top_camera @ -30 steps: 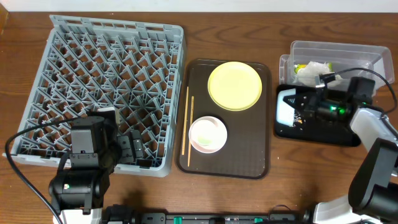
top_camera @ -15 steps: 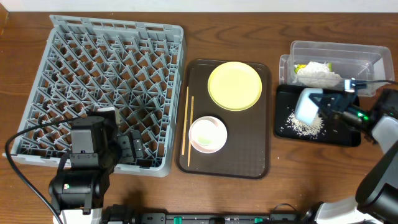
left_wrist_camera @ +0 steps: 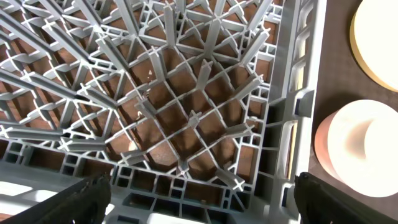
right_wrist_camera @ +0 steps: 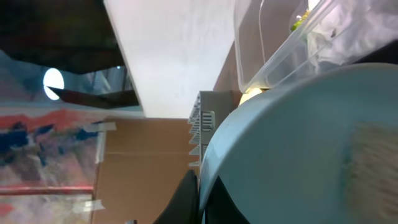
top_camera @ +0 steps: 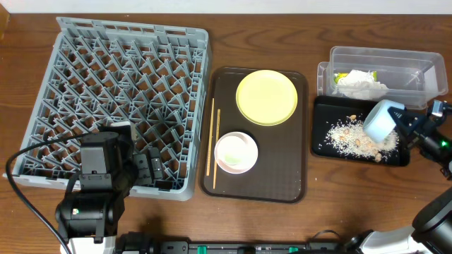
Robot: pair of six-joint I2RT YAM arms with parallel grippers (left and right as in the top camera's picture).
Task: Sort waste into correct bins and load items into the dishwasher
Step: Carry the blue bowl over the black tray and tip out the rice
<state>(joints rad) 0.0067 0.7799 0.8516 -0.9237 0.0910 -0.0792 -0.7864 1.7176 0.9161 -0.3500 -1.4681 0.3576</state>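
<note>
My right gripper [top_camera: 404,124] is shut on the rim of the light blue bowl [top_camera: 381,123], held tipped on its side over the black tray [top_camera: 325,144]; the bowl fills the right wrist view [right_wrist_camera: 298,149]. Rice crumbs [top_camera: 347,133] lie scattered in the tray. The clear tub [top_camera: 417,65] behind holds the white napkin [top_camera: 360,85] and green-yellow wrapper [top_camera: 372,73]. On the brown serving tray [top_camera: 296,176] are the yellow plate [top_camera: 266,97], the small white bowl [top_camera: 236,152] and two chopsticks [top_camera: 213,144]. My left gripper [left_wrist_camera: 199,199] is open over the grey dish rack's [top_camera: 120,99] front right corner.
The dish rack [left_wrist_camera: 186,112] holds nothing. The white bowl [left_wrist_camera: 364,155] and plate edge [left_wrist_camera: 379,43] show at the right of the left wrist view. The clear tub's corner [right_wrist_camera: 280,50] shows in the right wrist view.
The right gripper moved right across the black tray with the blue bowl tipped, and rice crumbs spilled out into the tray. The left arm stayed still.
</note>
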